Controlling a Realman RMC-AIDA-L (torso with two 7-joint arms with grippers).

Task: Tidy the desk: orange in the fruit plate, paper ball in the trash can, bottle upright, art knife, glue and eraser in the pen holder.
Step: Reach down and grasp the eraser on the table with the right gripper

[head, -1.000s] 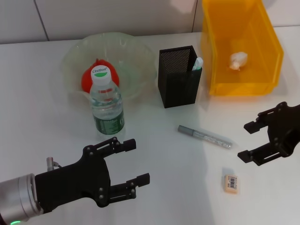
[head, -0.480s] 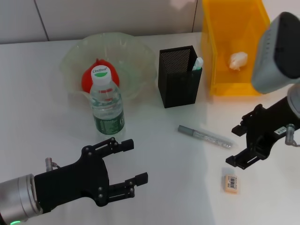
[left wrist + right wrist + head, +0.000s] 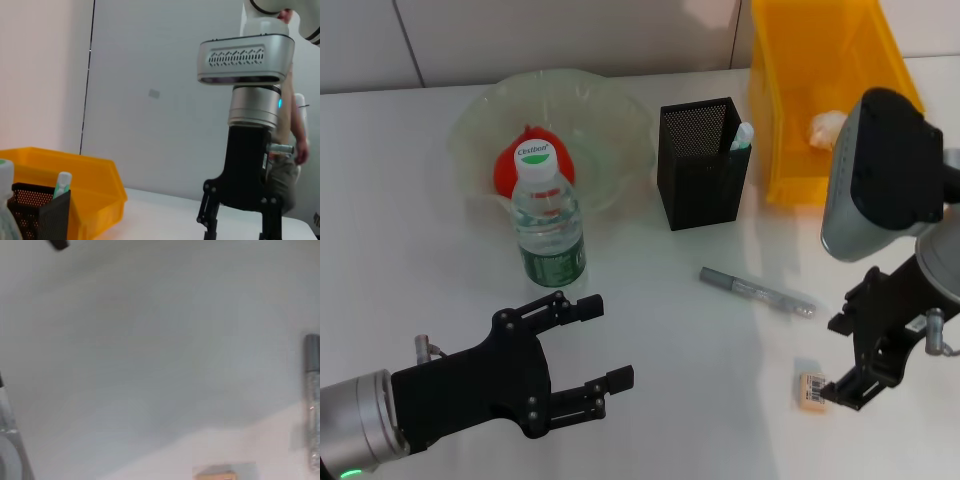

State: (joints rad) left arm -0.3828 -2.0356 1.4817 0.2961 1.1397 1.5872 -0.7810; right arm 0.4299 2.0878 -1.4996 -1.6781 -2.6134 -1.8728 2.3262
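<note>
I hold the right gripper (image 3: 855,350) spread wide and empty just beside the eraser (image 3: 811,389), lined up to pick it for the pen holder (image 3: 698,178). The left gripper (image 3: 585,345) waits low near the bottle (image 3: 547,221), open and empty.

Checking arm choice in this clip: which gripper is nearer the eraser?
Right. The right gripper hangs open just beside the eraser; the left gripper is open far across the table, near the bottle.
</note>
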